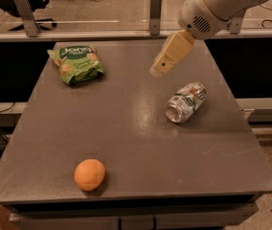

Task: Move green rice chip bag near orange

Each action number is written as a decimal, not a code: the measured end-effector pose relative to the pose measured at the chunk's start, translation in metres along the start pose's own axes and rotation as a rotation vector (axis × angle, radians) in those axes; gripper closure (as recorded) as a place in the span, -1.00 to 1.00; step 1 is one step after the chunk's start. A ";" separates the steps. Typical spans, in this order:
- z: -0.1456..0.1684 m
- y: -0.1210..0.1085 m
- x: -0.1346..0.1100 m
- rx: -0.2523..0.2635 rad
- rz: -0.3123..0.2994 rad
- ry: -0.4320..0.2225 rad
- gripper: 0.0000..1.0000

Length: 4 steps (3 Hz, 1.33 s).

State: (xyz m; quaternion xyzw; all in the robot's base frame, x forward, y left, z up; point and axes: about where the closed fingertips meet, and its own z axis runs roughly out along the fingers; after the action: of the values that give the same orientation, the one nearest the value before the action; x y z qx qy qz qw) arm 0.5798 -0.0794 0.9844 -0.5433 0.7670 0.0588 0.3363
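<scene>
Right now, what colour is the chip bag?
The bag is light green, camera view; tool hovers over table.

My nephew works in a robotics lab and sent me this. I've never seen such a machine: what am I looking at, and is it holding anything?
One camera looks down on a grey table; where it is mounted cannot be told. The white shape at upper right is the robot's arm, ending in a tan gripper, the part that grasps, which hangs above the table's far half holding nothing. On the table lie a green rice chip bag at far left, an orange near the front edge, and a crushed can on the right.
</scene>
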 end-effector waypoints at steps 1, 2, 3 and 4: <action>0.000 0.000 0.000 0.000 0.000 0.000 -1.00; 0.015 -0.002 -0.005 0.002 0.011 -0.030 -1.00; 0.072 -0.009 -0.026 -0.013 0.021 -0.090 -1.00; 0.138 -0.029 -0.051 -0.022 0.054 -0.180 -1.00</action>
State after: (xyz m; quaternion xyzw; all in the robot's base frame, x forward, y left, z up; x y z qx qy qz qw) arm 0.6774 0.0125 0.9159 -0.5186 0.7473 0.1246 0.3962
